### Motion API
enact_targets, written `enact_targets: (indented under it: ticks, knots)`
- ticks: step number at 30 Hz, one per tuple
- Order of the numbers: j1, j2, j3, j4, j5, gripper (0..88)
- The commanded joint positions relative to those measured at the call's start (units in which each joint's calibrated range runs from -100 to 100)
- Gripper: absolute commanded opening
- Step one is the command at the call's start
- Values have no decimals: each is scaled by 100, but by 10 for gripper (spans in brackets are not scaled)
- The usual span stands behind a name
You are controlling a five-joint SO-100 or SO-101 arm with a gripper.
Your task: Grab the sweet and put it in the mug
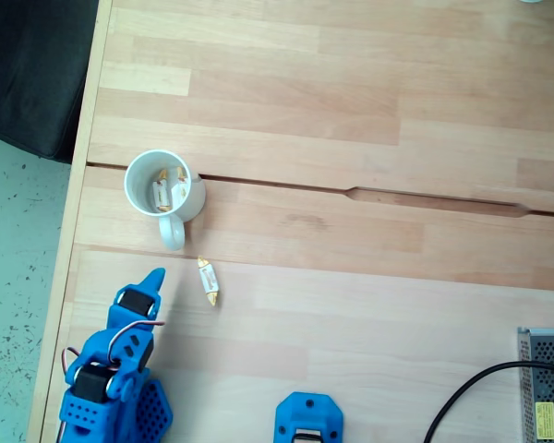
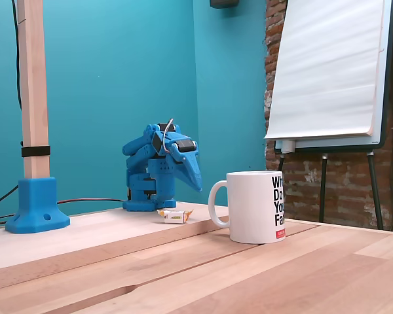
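The white mug stands near the table's left edge, handle toward the arm, with wrapped sweets lying inside it. It carries black lettering in the side fixed view. One sweet in a white wrapper with golden ends lies on the wood just below the handle, and shows between mug and arm from the side. My blue gripper is folded low at the lower left, tip pointing toward the mug, fingers together and empty. From the side the gripper hangs above the table behind the sweet.
A blue post base sits at the front edge; from the side it carries a wooden post. A metal mesh box with a black cable is at the lower right. A groove crosses the tabletop.
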State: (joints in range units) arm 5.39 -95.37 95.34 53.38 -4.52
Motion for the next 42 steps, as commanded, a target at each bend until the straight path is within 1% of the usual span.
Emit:
enact_targets:
  ticks: [1,6,11,16,23,26,30,35,42]
  knots:
    - [49,2,-676,-31,-225,0]
    - [-16,70,-1657,-31,-913,0]
    - [49,354,-1978,-15,-1382,0]
    - [78,1826,-2451,203,-1636,0]
    - [623,4236,-4413,1428,-2203,0]
    - [819,5010,-5163,2154,-2242,0]
    - [1051,5965,-5680,2848,-2203,0]
    - [1334,6731,-5805,2985,-2134,0]
    - [1618,7291,-5823,2969,-2095,0]
